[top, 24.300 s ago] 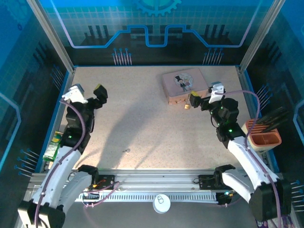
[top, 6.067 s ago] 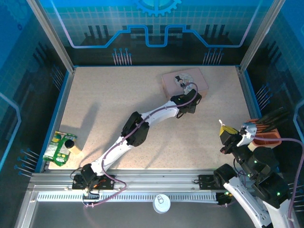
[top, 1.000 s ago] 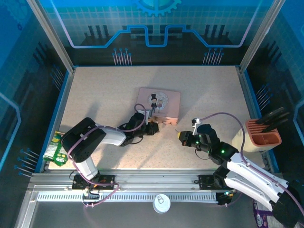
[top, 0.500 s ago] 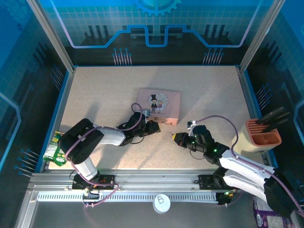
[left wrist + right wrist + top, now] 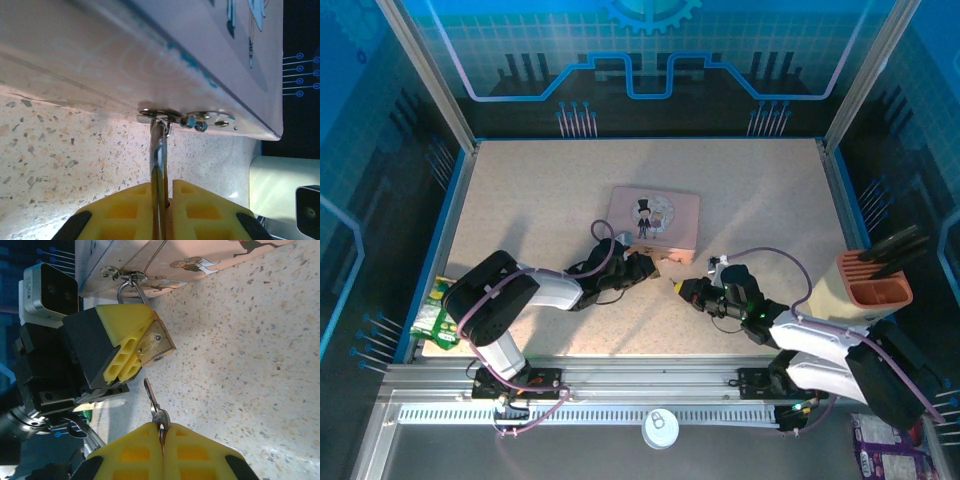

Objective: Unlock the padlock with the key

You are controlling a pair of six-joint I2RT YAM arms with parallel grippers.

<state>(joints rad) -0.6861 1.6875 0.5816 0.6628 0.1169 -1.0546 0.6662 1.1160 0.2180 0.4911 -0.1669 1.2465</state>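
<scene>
Padlock [image 5: 155, 346], a brass body on a thin silver shackle, is clamped in my left tool [image 5: 642, 268]. Its shackle is hooked through the hasp [image 5: 170, 116] on the near side of the pink tin [image 5: 675, 225]. Seen from above, it sits near the middle of the surface [image 5: 540, 200], at 6 o'clock from the tin.

My right tool [image 5: 162, 430] is pinched narrow on the head of the key [image 5: 152, 400]. In its wrist view the blade points toward 12 o'clock.

Over the last second the right tool has crept a little toward 9 o'clock in the overhead view, from near the padlock to nearer still. The left tool and the tin have barely shifted.

The key tip now lies just short of the padlock's bottom face, near it but not touching. I cannot tell whether it is lined up with the keyhole.

I judge the approach nearly finished. The padlock is still locked, and fine alignment and insertion come next.
</scene>
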